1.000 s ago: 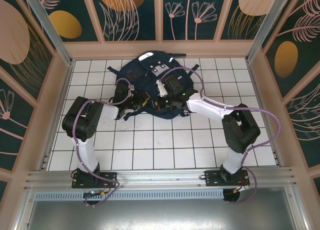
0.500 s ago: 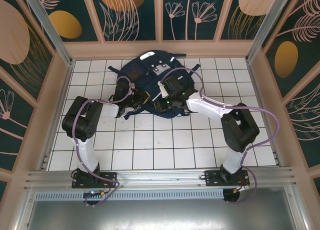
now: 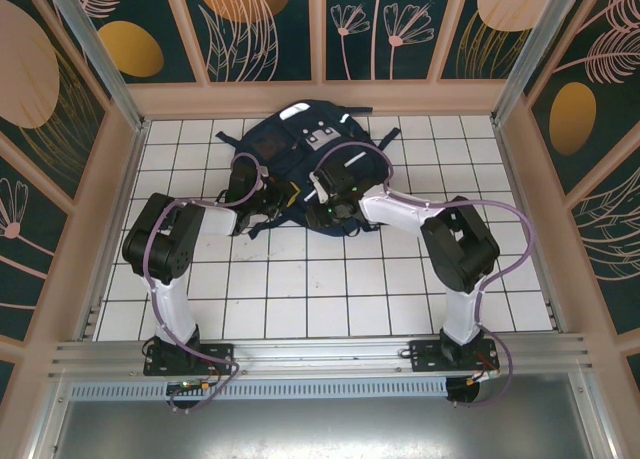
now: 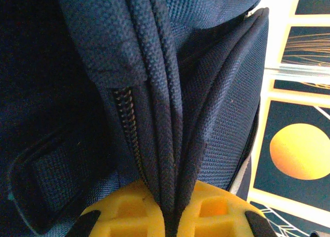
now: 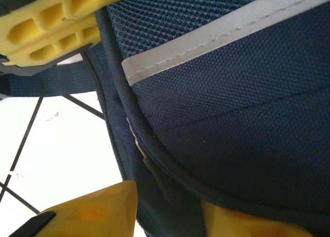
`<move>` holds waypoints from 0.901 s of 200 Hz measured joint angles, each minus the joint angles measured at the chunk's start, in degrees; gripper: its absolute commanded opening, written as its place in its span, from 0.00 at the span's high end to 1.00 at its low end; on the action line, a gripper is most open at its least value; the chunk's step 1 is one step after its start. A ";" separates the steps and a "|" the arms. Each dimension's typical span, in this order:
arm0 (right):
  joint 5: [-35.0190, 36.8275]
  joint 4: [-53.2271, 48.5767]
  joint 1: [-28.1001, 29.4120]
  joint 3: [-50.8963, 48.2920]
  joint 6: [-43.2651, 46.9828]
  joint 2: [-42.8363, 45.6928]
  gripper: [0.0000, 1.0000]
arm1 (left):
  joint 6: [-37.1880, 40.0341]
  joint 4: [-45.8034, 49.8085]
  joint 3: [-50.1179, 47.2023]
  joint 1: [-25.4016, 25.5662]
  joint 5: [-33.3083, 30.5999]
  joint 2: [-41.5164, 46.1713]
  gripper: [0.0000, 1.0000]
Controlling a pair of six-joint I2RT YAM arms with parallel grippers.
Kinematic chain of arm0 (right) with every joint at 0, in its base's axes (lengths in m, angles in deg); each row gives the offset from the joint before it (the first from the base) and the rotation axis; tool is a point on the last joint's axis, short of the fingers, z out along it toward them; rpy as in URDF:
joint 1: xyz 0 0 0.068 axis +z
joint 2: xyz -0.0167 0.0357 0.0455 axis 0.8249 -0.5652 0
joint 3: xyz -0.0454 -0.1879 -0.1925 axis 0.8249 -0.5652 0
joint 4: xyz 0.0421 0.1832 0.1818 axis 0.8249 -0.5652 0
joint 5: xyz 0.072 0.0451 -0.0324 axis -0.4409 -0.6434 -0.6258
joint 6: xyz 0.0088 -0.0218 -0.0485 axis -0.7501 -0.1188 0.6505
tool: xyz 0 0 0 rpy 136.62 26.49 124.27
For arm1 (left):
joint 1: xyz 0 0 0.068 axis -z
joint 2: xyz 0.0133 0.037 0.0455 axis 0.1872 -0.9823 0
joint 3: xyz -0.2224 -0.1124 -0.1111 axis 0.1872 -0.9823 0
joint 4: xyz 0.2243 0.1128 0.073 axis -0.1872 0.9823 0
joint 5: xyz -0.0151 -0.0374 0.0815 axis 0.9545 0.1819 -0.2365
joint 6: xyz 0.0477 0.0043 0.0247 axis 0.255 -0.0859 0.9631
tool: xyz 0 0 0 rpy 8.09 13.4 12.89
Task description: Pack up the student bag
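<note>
table (image 3: 300, 279): white tiles; walls (image 3: 405, 29): dark floral panels; near edge: aluminium rail (image 3: 320, 357)

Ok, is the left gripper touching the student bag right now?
Touching. The left wrist view shows a fold of the student bag pinched between the yellow fingers of the left gripper, with no gap on either side.

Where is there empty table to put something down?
The white tiles between the left arm and right arm, on the near side of the student bag, are bare. So are both back corners. It is crowded around the bag.
</note>
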 measured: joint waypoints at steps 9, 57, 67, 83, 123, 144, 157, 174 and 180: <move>0.02 -0.07 0.02 0.28 0.00 -0.28 0.62 | -0.28 -0.66 -0.37 0.00 -0.07 0.17 1.00; -1.36 -0.70 -0.55 2.67 -0.02 -2.40 1.00 | -1.44 -2.40 -2.67 -0.52 -2.05 1.97 1.00; -2.45 -0.48 -0.76 2.67 -0.11 -2.45 1.00 | -1.44 -2.40 -2.75 -0.50 -2.23 2.10 1.00; -5.20 0.28 -1.86 2.16 -0.68 -2.21 1.00 | -1.44 -2.43 -2.78 -0.50 -2.38 2.29 1.00; -10.62 3.37 -4.55 -1.64 -0.98 0.61 1.00 | -1.31 -2.54 -2.73 -0.39 -1.70 2.29 1.00; -10.67 3.10 -5.14 -2.78 0.92 2.34 1.00 | -0.72 -2.01 -2.25 -0.50 -0.68 2.29 1.00; -10.08 2.78 -5.29 -3.06 2.54 2.99 1.00 | 0.15 -0.96 -1.60 -0.68 0.17 2.29 1.00; -9.20 2.51 -5.29 -3.34 4.20 3.52 1.00 | 1.66 1.03 -0.68 -1.14 1.51 2.29 1.00; -8.90 2.51 -5.29 -3.58 4.79 3.87 1.00 | 2.34 2.01 -0.22 -1.31 2.05 2.29 1.00</move>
